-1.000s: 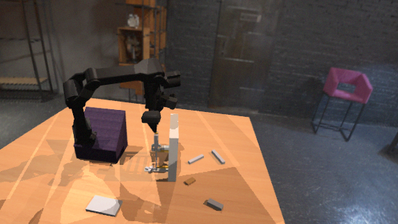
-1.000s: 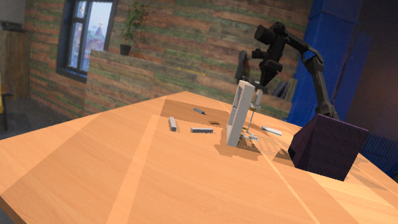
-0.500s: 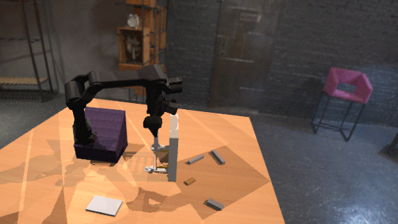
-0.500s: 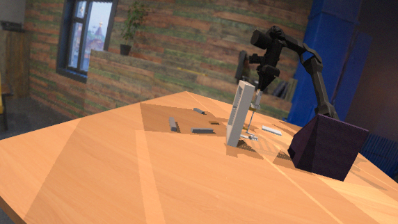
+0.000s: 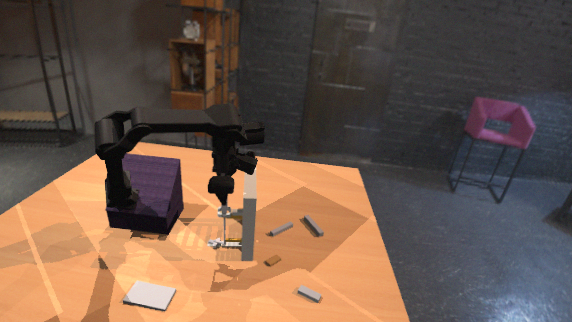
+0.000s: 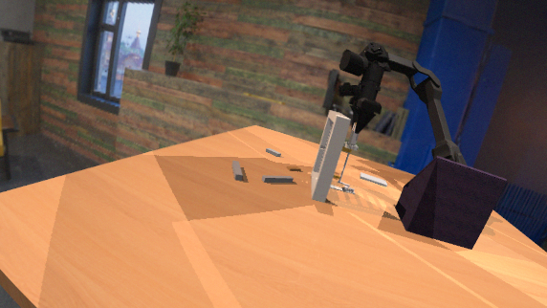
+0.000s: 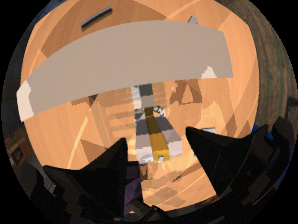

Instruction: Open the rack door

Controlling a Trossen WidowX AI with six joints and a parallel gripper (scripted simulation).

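The grey rack frame (image 5: 249,220) (image 6: 330,158) stands upright on the table; its top crosses the wrist view as a wide band (image 7: 130,55). The door panel cannot be told apart from it. The handle, a thin upright rod (image 5: 224,229) (image 6: 344,165), stands on the arm's side of the frame between an upper and a lower bracket. In the wrist view the white and yellow handle fittings (image 7: 159,142) lie between and below the fingers. My gripper (image 5: 223,202) (image 6: 357,130) (image 7: 156,136) points down, open, at the rod's top end. Contact with it cannot be told.
Beyond the frame lie grey bars (image 5: 281,229) (image 5: 313,226) (image 6: 237,170), another grey bar (image 5: 309,294) (image 6: 273,152) and a small brown block (image 5: 272,260) (image 6: 295,169). A white plate (image 5: 150,296) (image 6: 373,179) lies apart. A dark purple block (image 5: 150,190) (image 6: 449,201) stands by the arm's base.
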